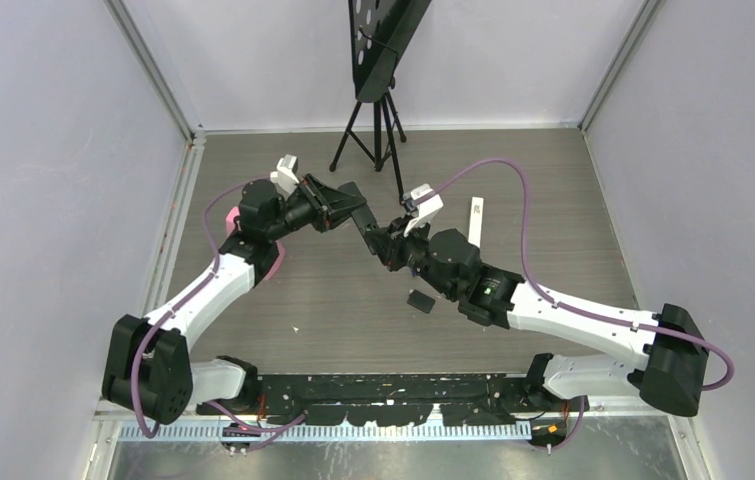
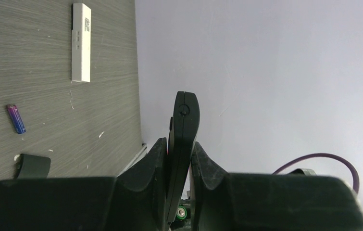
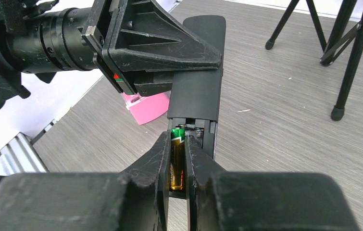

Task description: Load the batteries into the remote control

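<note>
Above the table's [image 1: 333,300] middle, the left gripper [image 2: 179,154] pinched the black remote [image 3: 199,91] across its faces; the right gripper [image 3: 178,147] clamped the orange-yellow battery [image 3: 177,168], its tip at the open bay. Light, rigid and slick, it probably wanted a mid-body grip.

Middle of the surface [image 1: 353,330] is cramped from my seat: left fingers [image 2: 154,166] clamp the black remote [image 2: 184,130], right fingers [image 3: 162,159] pinch the orange-yellow battery [image 3: 177,166] at its open compartment, and nothing fits between. The tripod [image 1: 378,130] stands just behind. A black cover [image 1: 421,300], white box [image 1: 475,220] and purple battery [image 2: 16,119] dot the right side. A pink thing [image 1: 273,262] sits under the left arm. I see open room on the near strip.
</note>
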### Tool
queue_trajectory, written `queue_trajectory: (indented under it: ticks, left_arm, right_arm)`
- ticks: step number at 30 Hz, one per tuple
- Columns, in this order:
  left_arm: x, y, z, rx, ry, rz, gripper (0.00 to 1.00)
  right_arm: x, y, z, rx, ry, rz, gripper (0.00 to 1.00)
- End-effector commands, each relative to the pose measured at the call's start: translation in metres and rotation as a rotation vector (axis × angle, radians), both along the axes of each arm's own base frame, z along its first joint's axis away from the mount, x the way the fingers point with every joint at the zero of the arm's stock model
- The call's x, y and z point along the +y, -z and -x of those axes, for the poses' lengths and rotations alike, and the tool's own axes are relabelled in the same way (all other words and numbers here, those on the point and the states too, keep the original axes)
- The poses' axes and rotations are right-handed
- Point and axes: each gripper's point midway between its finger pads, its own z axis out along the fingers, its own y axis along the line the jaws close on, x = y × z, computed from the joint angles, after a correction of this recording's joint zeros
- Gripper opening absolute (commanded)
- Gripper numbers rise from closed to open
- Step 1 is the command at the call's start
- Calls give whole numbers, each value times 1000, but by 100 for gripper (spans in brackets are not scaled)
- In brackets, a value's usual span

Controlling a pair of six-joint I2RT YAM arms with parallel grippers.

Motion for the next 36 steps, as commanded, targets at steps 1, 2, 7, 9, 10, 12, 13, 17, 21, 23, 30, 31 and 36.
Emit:
queue_trajectory:
  ticks: [1, 2, 7, 9, 10, 12, 13, 17, 21, 23, 30, 31, 36]
  left_arm:
    - [12, -118, -3, -236, -46, 209, 0]
    - [11, -118, -2, -236, -41, 210, 0]
    - [8, -110, 0, -232, -12, 199, 0]
    - [7, -102, 1, -218, -2, 195, 0]
    - [7, -99, 2, -213, 2, 196, 0]
    - [6, -94, 4, -203, 14, 196, 0]
    - [6, -92, 5, -199, 17, 197, 0]
    - [5, -86, 9, -196, 30, 193, 0]
    - [4, -80, 13, -200, 49, 178, 0]
    - [4, -77, 15, -203, 58, 171, 0]
    - [3, -68, 20, -202, 78, 147, 0]
    - [3, -67, 20, -204, 79, 144, 0]
    - [3, -66, 22, -226, 80, 132, 0]
  right_arm:
    - [-30, 126, 26, 179, -27, 465, 7]
    - [-28, 124, 24, 178, -21, 467, 8]
    - [-20, 119, 19, 203, 20, 431, 13]
    - [-17, 112, 17, 204, 36, 397, 15]
    - [-15, 108, 17, 203, 36, 377, 17]
    - [-11, 98, 17, 195, 28, 330, 20]
    - [-10, 93, 18, 191, 23, 309, 22]
    - [-8, 74, 16, 174, 30, 253, 29]
    - [-11, 57, 8, 176, 86, 218, 34]
    - [-12, 51, 4, 184, 111, 208, 37]
    - [-11, 27, -3, 178, 137, 187, 50]
    - [-12, 23, -3, 180, 141, 182, 52]
    - [-19, 7, -9, 204, 180, 159, 58]
